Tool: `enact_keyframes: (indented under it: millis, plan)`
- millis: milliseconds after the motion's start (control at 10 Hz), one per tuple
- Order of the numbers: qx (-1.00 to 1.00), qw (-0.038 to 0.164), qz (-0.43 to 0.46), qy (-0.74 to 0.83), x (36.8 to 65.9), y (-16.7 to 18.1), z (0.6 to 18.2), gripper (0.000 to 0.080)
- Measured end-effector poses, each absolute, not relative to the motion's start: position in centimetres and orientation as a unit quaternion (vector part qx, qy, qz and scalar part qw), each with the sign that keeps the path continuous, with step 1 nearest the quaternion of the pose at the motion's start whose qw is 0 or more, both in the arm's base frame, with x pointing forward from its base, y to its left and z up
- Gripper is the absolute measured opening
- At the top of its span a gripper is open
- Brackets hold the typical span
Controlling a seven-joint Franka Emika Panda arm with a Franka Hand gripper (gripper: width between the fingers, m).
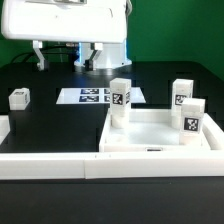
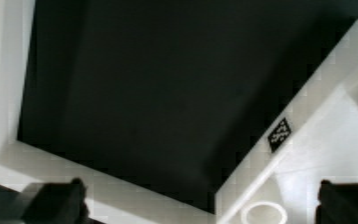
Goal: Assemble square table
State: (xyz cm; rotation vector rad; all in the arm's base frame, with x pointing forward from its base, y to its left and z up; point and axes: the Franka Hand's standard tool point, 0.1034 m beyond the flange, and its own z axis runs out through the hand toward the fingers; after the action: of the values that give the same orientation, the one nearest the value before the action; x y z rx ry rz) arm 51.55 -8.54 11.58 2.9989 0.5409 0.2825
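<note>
On the slab point(image 1: 150, 135) stand three legs point(image 1: 119, 97); the jaws hang apart, empty.

Robotics lab, black table point(image 1: 50, 125), marker board point(image 1: 95, 96), green backdrop point(image 1: 170, 25), white border rails point(image 1: 60, 168)

black table point(image 1: 50, 125), square tabletop point(image 1: 150, 135), leg point(image 1: 19, 97), marker board point(image 1: 95, 96)

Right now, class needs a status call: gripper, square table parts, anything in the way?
Gripper open, empty. Tabletop slab has three legs upright at its corners, two at the back; fourth leg lies loose. Rail lies in front.
</note>
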Motion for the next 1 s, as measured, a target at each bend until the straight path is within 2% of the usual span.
enact_keyframes:
  millis: [300, 500, 600, 1000]
  plan:
    - [0.992, 0.023, 0.027, 0.123, 47.0, -12.0, 9.3, 0.0649]
    - [0.995, 0.017, -0.029, 0.09, 44.1, -16.1, 7.8, 0.0649]
    - [0.996, 0.015, -0.047, 0.071, 43.7, -17.5, 7.6, 0.0649]
    - [0.987, -0.001, -0.143, 0.067, 43.9, -16.5, 7.2, 0.0649]
